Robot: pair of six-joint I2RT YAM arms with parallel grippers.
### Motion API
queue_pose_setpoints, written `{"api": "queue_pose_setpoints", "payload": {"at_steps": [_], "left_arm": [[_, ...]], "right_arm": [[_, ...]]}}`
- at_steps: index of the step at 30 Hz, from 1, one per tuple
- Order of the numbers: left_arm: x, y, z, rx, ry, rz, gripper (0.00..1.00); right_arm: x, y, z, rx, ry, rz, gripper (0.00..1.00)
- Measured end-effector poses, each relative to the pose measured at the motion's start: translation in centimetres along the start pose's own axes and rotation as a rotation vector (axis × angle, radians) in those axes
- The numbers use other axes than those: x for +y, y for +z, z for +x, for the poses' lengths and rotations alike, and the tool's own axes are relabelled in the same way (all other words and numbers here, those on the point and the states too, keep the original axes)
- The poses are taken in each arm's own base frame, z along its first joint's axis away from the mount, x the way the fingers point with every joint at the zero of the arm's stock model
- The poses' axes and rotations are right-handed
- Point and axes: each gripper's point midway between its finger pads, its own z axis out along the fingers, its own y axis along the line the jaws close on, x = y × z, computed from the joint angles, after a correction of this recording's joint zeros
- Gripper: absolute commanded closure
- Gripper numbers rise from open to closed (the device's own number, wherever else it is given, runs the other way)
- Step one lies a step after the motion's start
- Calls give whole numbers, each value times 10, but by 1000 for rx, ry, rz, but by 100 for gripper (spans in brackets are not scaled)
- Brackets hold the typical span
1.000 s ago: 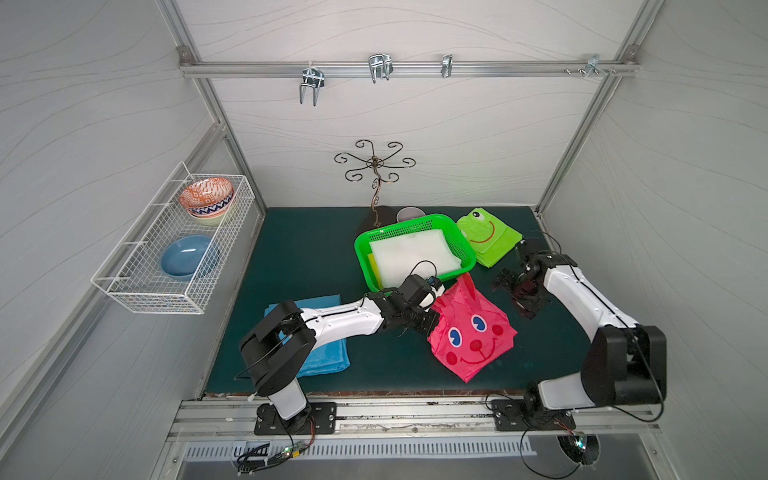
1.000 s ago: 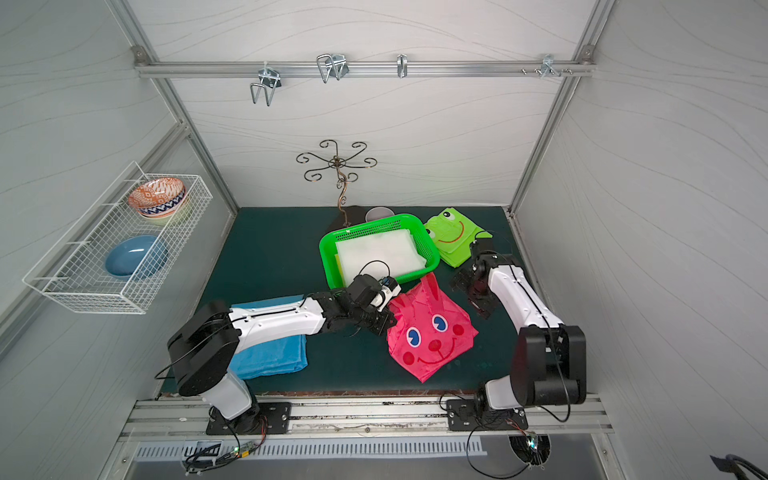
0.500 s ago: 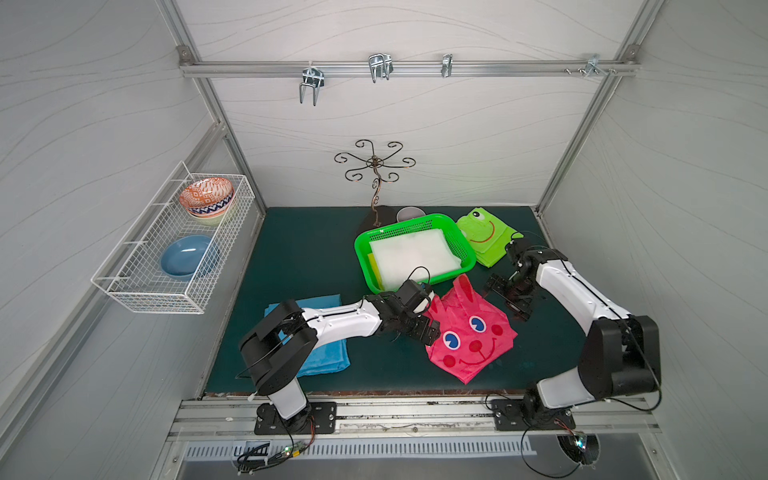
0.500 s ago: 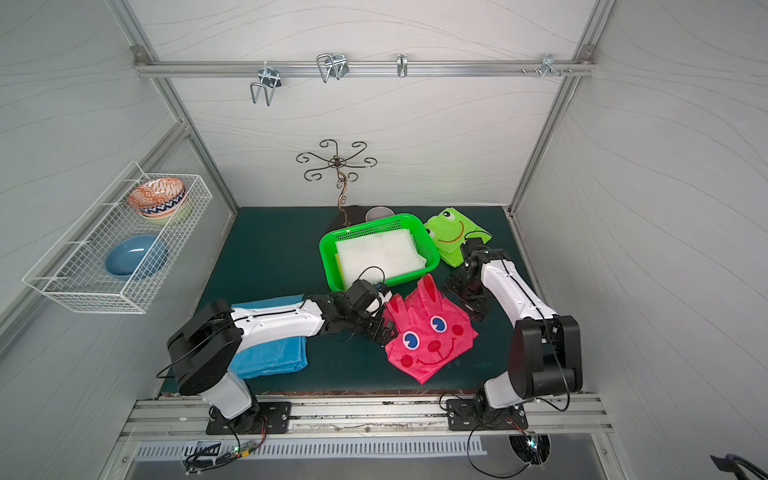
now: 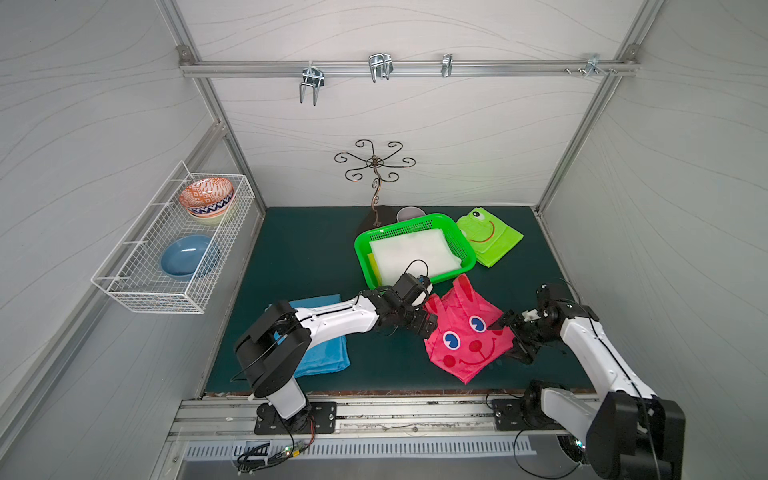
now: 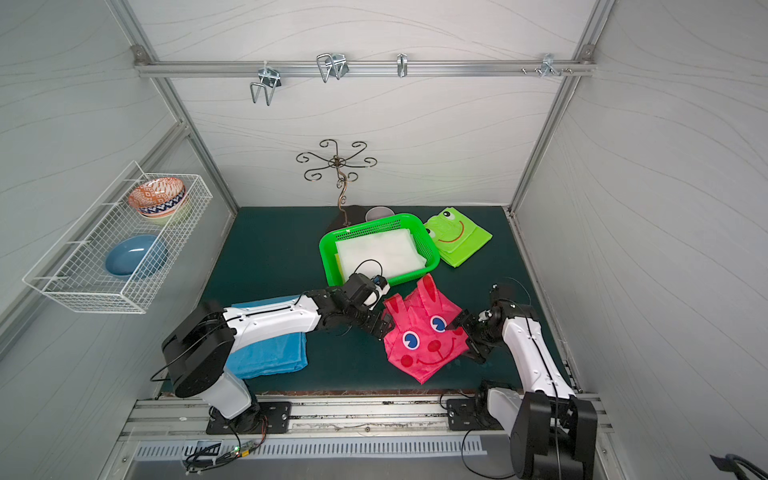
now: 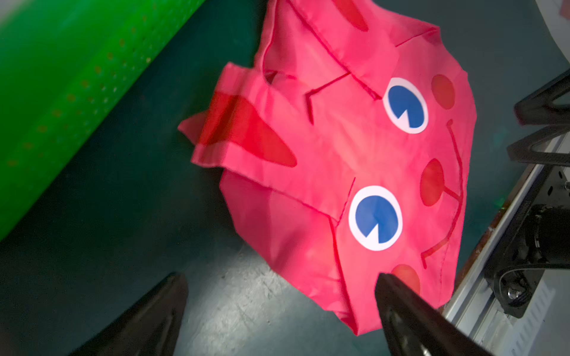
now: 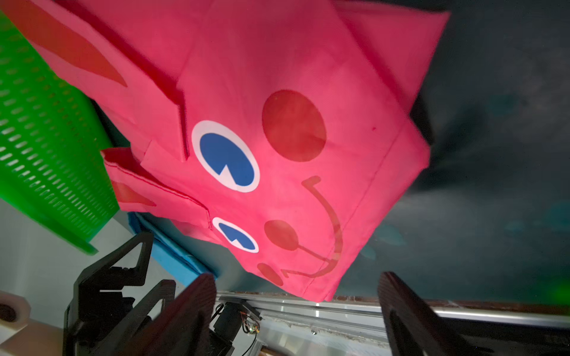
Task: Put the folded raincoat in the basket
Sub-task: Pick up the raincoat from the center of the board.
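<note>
Between both open jaws lies the raincoat [image 5: 463, 332].

Glossy plastic basket [image 5: 457, 245]; matt cloth raincoat [image 5: 465, 336]

Top views bright, even, edges bowed; wrist views dim, blurred at edges.

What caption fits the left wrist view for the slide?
Left claw open at the edge of the folded pink bunny-face raincoat on the dark mat, green basket alongside.
</note>
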Motion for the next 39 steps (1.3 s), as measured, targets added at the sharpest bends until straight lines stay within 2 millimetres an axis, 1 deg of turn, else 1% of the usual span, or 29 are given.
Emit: {"api": "queue_pose_setpoints", "payload": {"at_steps": [6,8,9,12,14,16,19,24,28,32,35,37,39], "left_arm": [[-42,-11,-41,-135,150,41,1],[-47,-8,-47,-158,178,52,1],[-48,-3,-50,-161,188,52,1],[-45,20,-51,-146,206,44,1],[-40,37,-44,-114,213,27,1],[-32,51,-34,-77,216,5,1],[-22,63,-25,-46,218,-26,1],[-14,81,-26,-25,210,-52,1],[-11,90,-25,-7,196,-60,1],[-8,90,-27,-3,174,-65,1],[-7,90,-27,-2,157,-57,1],[-9,90,-27,0,148,-46,1],[-9,89,-27,1,138,-39,1]], "right_arm": [[7,5,6,53,-13,-56,13],[7,7,8,65,-15,-65,13],[7,8,9,73,-14,-71,13],[1,16,16,101,-5,-79,13],[-6,23,23,122,-4,-75,11],[-12,30,32,139,-12,-71,5],[-15,35,40,141,-36,-80,4],[-13,39,40,120,-54,-111,6],[-10,45,39,120,-27,-144,7],[-6,48,39,121,-17,-171,7],[-5,49,39,120,-2,-189,9],[-3,51,40,120,0,-222,14],[-1,53,40,113,-4,-262,25]]}}
